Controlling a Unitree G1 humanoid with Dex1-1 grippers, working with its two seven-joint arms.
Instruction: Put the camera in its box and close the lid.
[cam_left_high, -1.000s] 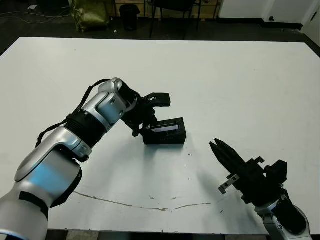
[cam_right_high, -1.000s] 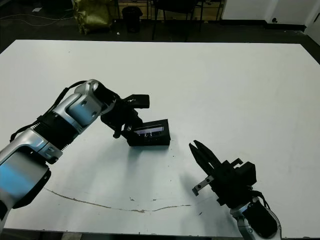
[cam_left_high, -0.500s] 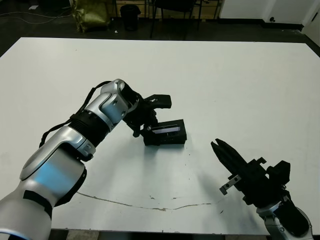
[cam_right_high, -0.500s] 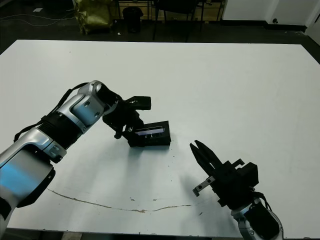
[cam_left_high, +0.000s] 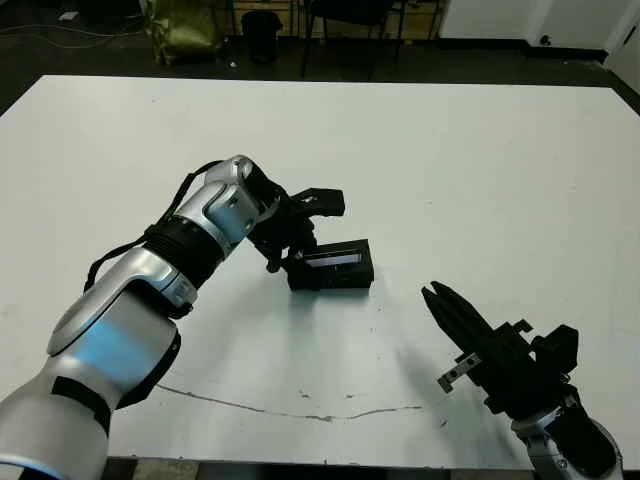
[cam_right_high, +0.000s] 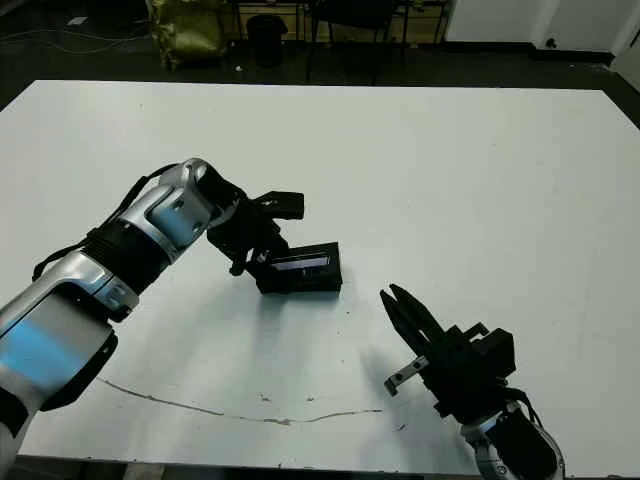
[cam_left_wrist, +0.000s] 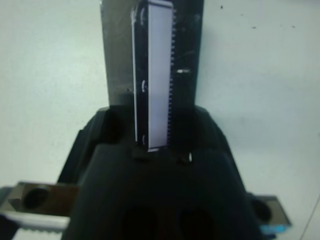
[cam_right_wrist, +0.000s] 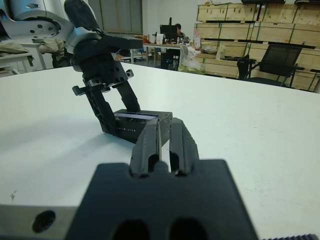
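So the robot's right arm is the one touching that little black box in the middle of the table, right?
Not quite: it is the left gripper at the black box. The left eye view shows the right gripper apart from it, nearer the table's front edge.

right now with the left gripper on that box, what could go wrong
The left gripper holds only one end of the lid, so pressing down there could tip or skew it on the table rather than seat it. The right gripper hangs apart from it with fingers together, giving no support at the free end, so the lid might slide.
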